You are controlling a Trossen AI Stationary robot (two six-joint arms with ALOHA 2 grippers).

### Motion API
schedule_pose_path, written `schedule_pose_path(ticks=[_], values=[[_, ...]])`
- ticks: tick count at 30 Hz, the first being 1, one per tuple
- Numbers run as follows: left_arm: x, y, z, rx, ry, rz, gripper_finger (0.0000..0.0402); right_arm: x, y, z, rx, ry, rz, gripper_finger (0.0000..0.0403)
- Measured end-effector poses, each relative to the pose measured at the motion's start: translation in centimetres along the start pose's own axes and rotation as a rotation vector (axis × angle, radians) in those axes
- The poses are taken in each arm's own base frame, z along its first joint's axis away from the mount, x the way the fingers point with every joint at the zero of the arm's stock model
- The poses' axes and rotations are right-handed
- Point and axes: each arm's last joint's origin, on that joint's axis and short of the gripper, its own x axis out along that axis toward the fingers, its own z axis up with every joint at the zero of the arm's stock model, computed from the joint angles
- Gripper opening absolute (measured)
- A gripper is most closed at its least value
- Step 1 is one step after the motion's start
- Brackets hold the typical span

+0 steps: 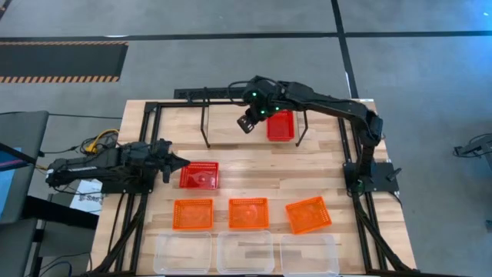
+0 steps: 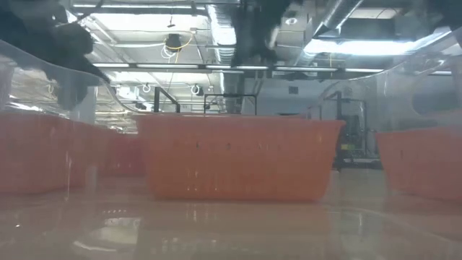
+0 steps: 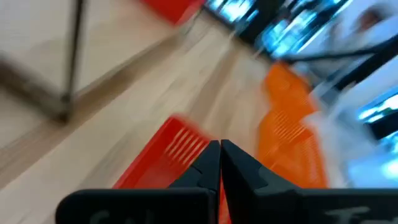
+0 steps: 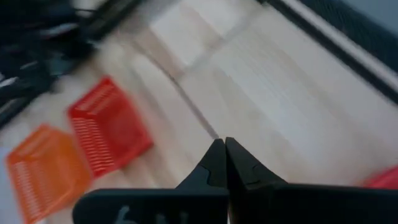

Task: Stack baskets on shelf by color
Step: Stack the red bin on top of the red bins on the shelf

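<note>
A red basket (image 1: 200, 175) sits on the table's left half. Another red basket (image 1: 280, 125) is at the right end of the black wire shelf (image 1: 206, 119) near the far edge. Three orange baskets (image 1: 249, 212) stand in a row, with three clear baskets (image 1: 244, 251) along the near edge. My left gripper (image 1: 183, 163) is shut at the left red basket's far-left corner (image 3: 177, 146). My right gripper (image 1: 247, 123) is shut, up by the shelf, left of the shelf's red basket, over bare wood (image 4: 261, 93). My left gripper comes level from the table's left with its fingers shut, at the red basket's far-left corner (image 3: 186, 140). Whether its fingertips touch the rim, I cannot tell; the basket sits flat on the table.
A larger black tube frame (image 1: 146, 123) borders the table on both sides. The low view looks through a clear basket wall at the middle orange basket (image 2: 238, 166). Bare wood lies between the shelf and the orange row (image 1: 261, 173).
</note>
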Motion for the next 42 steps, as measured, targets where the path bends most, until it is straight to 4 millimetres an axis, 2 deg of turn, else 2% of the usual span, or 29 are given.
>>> schedule_pose_path(ticks=[3, 6, 9, 14, 20, 25, 29, 35, 42], values=[[-1.4, -0.7, 1.2, 0.008, 0.107, 0.102, 0.0000, -2.7, 2.3, 1.0, -0.075, -0.060, 0.052, 0.0003], [-1.7, -1.3, 2.2, 0.041, 0.209, 0.176, 0.0000, -5.1, 4.3, 1.7, -0.140, -0.136, 0.108, 0.0004], [-1.0, -1.8, 3.0, 0.093, 0.308, 0.225, 0.0000, -7.3, 6.0, 2.1, -0.210, -0.198, 0.159, 0.0004], [1.8, -2.4, 3.9, 0.195, 0.465, 0.283, 0.0000, -10.9, 7.8, 2.0, -0.316, -0.247, 0.205, 0.0005], [5.3, -3.2, 5.2, 0.321, 0.626, 0.310, 0.0022, -15.4, 7.1, 0.6, -0.361, -0.268, 0.209, 0.0005], [8.3, -4.0, 6.5, 0.405, 0.705, 0.312, 0.0082, -18.2, 6.6, 0.1, -0.387, -0.316, 0.208, 0.0004], [10.4, -3.9, 6.6, 0.487, 0.794, 0.345, 0.0135, -20.2, 6.2, -0.5, -0.415, -0.342, 0.215, 0.0004], [12.9, -3.0, 5.3, 0.571, 0.973, 0.367, 0.0176, -22.1, 6.5, -1.4, -0.449, -0.367, 0.242, 0.0004], [14.8, -1.8, 3.6, 0.578, 1.092, 0.433, 0.0178, -23.1, 6.8, -2.2, -0.486, -0.365, 0.262, 0.0005]])
